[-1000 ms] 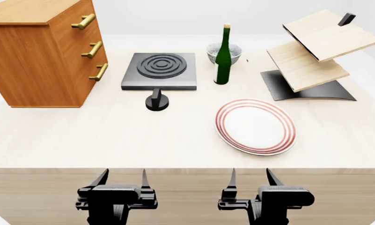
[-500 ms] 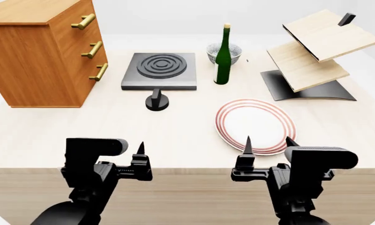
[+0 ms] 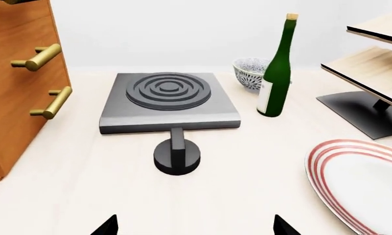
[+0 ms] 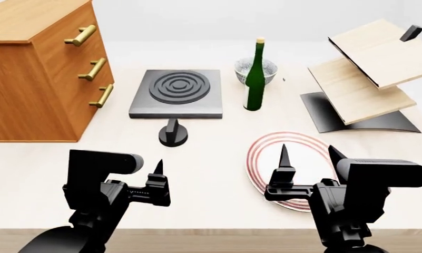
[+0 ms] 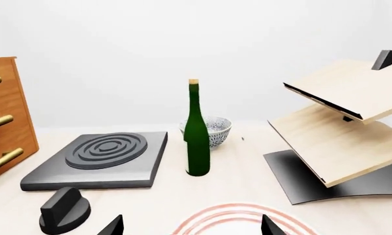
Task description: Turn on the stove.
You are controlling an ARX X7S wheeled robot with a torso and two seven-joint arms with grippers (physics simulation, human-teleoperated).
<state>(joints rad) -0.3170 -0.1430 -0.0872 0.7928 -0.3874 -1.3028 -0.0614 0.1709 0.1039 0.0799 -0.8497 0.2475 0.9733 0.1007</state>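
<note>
Ahead of the left gripper (image 4: 138, 176), near the middle of the table (image 4: 211, 158), sits the knob (image 4: 173, 133) — a small black disc with a raised bar, just in front of the stove (image 4: 175, 94) and apart from its near edge. The burner rings look dark, so I judge the stove is not yet on. In the left wrist view the knob (image 3: 176, 153) lies almost dead centre between the two fingertips at the frame's lower edge, its bar pointing away from the camera toward the slab (image 3: 169, 102). That gripper stands open and empty, well short of the knob. The right gripper (image 4: 305, 158) is also open and empty, hovering over the near rim of the red-ringed plate (image 4: 263, 161); from it the knob (image 5: 65, 210) lies off to the robot's left. So the left arm is nearer and better lined up — a straight reach forward and down should bring its fingers astride the bar, which runs along the line of approach.
</note>
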